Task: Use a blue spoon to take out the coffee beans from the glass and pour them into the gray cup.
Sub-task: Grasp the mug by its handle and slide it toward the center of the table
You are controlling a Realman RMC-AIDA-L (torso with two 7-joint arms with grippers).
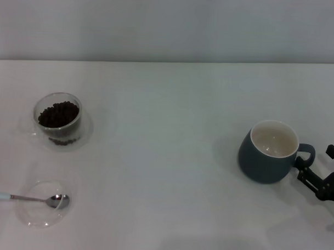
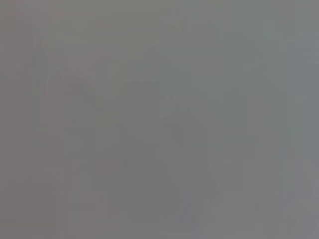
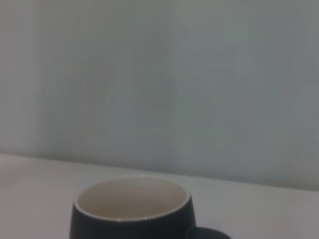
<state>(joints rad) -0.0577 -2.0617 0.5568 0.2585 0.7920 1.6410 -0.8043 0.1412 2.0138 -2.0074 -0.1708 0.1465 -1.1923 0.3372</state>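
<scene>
Nearest to us, by the tabletop's (image 1: pixel 171 158) near left corner, we are seeing the blue spoon (image 1: pixel 30 197) lying across a shallow clear glass dish (image 1: pixel 45 210), its metal bowl resting in the dish and its pale handle running off toward the left edge. We are judging the pickup as the first hazard: the stem is thin and lying low, so a grasp coming down on it could be tipping the dish or skidding the spoon off it.

On the near right, the right gripper (image 1: pixel 313 174) is sitting just beside the handle of the gray cup (image 1: pixel 269 152); its fingers are appearing spread with nothing between them, though we are only seeing part of them at the right edge. If that arm is nudging the handle, the cup could be turning or sliding away from where the pour needs it. The right wrist view is showing the cup's (image 3: pixel 133 211) cream inside empty.

Farther back on the left, the glass (image 1: pixel 58 119) is holding the coffee beans (image 1: pixel 58 114) heaped nearly to its rim, so a deep scoop could be spilling beans over the side, and the long carry across to the cup could be shedding more.

We are not seeing the left gripper anywhere; its wrist view is showing nothing we can make out
</scene>
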